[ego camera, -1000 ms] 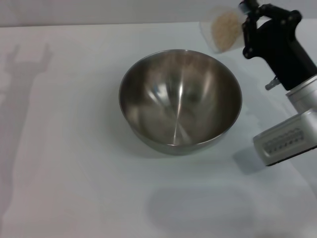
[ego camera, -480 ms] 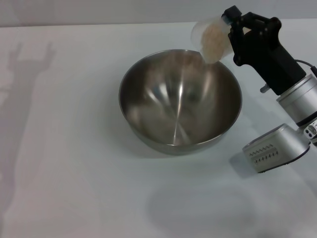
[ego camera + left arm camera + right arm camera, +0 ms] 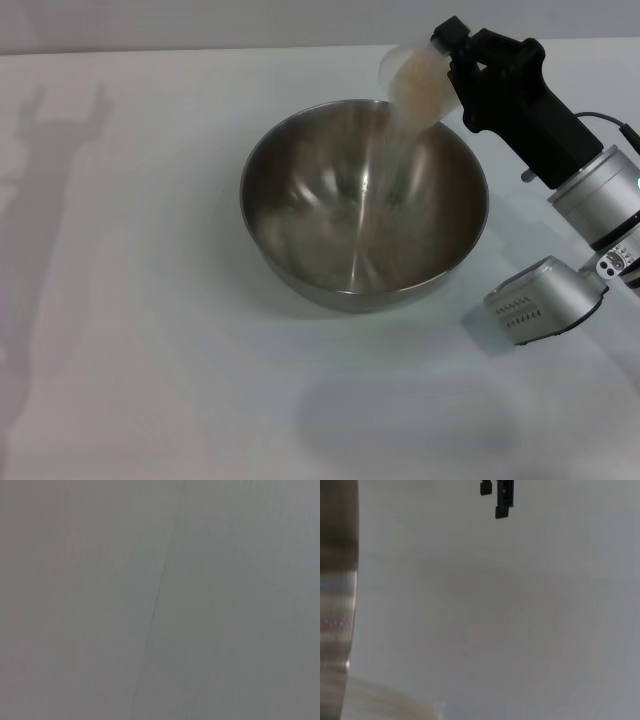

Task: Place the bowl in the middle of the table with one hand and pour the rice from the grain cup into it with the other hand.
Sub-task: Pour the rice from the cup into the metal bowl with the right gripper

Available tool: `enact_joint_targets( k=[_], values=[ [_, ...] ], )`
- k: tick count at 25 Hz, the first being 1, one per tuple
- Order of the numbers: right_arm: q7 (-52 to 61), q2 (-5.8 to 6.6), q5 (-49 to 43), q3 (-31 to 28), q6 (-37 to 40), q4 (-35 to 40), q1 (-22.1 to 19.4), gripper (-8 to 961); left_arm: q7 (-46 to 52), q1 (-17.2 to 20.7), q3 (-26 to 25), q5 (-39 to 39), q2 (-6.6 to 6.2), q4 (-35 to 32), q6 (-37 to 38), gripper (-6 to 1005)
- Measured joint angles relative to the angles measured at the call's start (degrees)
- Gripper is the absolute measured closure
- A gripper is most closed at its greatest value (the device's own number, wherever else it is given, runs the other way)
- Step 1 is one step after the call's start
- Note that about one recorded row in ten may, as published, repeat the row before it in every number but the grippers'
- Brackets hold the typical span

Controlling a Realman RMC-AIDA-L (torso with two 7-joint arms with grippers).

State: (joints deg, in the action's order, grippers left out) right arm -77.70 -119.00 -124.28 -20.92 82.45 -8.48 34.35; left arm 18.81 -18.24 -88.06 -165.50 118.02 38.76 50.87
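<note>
The steel bowl [image 3: 300, 285] stands on the white table [image 3: 150, 380], about mid-table. My right gripper [image 3: 452, 62] is shut on the clear grain cup [image 3: 420, 72] and holds it tilted over the bowl's far right rim. Rice [image 3: 395, 165] falls from the cup in a thin stream into the bowl, and grains are scattering on its bottom. The bowl's outer wall [image 3: 337, 580] shows in the right wrist view. My left gripper [image 3: 499, 495] shows only there, far off above the table, its two black fingers apart and empty.
The left arm's shadow [image 3: 50, 150] lies on the table at the far left. The right arm's silver forearm [image 3: 560, 290] hangs over the table to the right of the bowl. The left wrist view shows only bare grey surface.
My right gripper has brought the cup left over the bowl's rim and tipped it. The rice, which was inside the cup, now streams into the bowl. The bowl has not moved.
</note>
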Motion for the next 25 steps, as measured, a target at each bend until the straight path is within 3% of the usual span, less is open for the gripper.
enact_joint_targets(
  k=[25],
  values=[
    [-6.30,-0.01,-4.49,5.95,0.18,6.11,3.78,936,0.62,0.00,0.45,0.00,0.11,0.52,0.02,141]
  ],
)
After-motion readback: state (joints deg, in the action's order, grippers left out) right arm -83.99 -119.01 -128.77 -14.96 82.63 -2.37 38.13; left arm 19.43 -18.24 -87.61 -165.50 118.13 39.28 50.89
